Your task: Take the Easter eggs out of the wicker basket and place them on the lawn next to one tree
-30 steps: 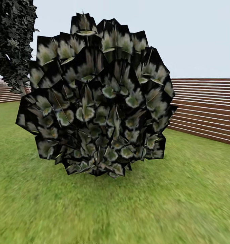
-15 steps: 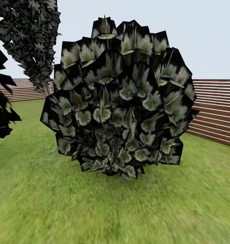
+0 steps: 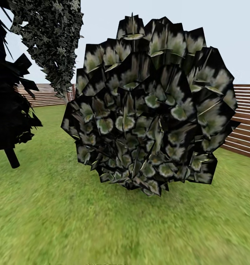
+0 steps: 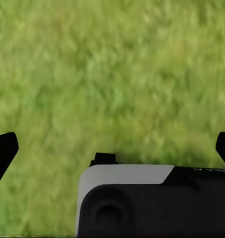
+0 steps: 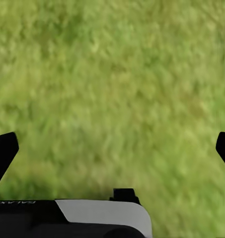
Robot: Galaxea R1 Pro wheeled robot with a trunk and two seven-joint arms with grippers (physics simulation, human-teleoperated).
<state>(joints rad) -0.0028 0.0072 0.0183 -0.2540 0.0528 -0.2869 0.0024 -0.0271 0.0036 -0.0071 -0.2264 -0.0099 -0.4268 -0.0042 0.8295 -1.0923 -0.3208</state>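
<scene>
I'm swinging my view left, so the round dark bush [image 3: 148, 106] slides right while a slim near-black tree [image 3: 10, 110] appears, both end effectors, left [image 4: 112, 148] and right [image 5: 112, 148], splayed empty above lawn [image 3: 66, 228], no basket or eggs nearby yet.

Lettering on my right claw [image 5: 112, 144] housing: a small pale word near the dark edge, too blurred for me to read for sure.
Lettering on my left claw [image 4: 112, 144] housing: faint marks on the dark part, unreadable.
Bush [image 3: 148, 106], lawn [image 3: 102, 228], fence [image 3: 246, 121]: I read no text, number or sign.
</scene>
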